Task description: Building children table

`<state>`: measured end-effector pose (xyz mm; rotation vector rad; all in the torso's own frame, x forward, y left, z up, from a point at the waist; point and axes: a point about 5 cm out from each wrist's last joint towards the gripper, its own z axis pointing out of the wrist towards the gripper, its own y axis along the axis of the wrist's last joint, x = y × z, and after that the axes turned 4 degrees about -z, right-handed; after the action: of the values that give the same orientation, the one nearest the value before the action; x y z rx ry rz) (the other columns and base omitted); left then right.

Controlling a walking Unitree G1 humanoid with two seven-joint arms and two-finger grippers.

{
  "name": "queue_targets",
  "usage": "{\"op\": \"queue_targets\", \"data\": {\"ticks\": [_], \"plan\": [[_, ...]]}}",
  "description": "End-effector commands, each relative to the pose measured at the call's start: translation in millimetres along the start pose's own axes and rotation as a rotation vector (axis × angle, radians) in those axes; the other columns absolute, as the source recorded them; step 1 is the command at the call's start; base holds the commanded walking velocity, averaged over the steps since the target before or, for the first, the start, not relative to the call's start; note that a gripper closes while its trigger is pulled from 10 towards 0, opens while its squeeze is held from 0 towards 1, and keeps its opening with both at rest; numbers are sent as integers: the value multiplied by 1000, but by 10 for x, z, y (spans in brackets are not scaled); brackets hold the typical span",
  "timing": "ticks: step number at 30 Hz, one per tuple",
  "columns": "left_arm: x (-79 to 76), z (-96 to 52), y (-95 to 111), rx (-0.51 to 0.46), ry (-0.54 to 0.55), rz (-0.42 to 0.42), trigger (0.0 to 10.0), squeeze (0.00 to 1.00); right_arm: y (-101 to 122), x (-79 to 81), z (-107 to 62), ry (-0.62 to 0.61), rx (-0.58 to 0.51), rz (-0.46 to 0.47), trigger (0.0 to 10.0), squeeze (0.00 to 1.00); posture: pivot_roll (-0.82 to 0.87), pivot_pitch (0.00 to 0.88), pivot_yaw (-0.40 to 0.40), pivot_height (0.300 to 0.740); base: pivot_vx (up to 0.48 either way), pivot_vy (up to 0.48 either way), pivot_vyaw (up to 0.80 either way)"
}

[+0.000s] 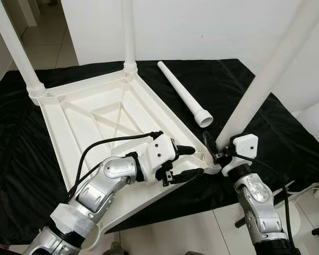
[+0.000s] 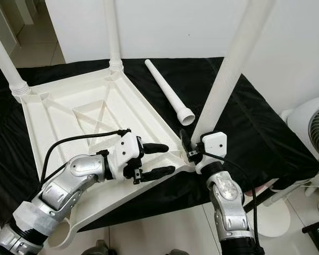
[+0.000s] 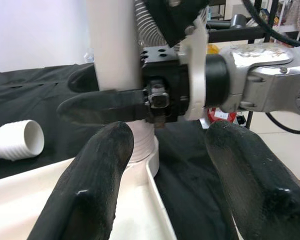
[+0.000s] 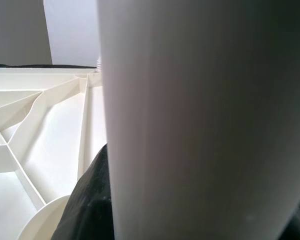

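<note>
A white plastic table top lies upside down on a black cloth. Two white legs stand in its far corners. A third leg stands tilted at the near right corner, its threaded foot at the socket. My right gripper is shut on this leg just above the socket; the leg is close up in the right wrist view. My left gripper is open over the table's rim, just left of that corner, holding nothing. A loose leg lies on the cloth behind.
The black cloth covers a low platform that ends just before my arms, with tiled floor below. A white fan stands at the right. The table's near left corner socket overhangs the cloth edge. A white wall is behind.
</note>
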<state>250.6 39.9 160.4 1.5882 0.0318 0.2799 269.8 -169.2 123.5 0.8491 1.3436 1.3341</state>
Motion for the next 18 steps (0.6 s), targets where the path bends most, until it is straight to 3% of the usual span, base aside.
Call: {"op": "queue_targets", "data": {"ticks": [1, 18], "plan": [[-60, 9, 14, 5, -70, 12, 10000, 0, -308, 15, -94, -11, 180, 35, 10000, 0, 26, 8, 0, 740, 0, 0, 0], [-75, 24, 25, 4, -63, 14, 10000, 0, -301, 20, -28, -43, 253, 151, 10000, 0, 24, 14, -11, 740, 0, 0, 0]]}}
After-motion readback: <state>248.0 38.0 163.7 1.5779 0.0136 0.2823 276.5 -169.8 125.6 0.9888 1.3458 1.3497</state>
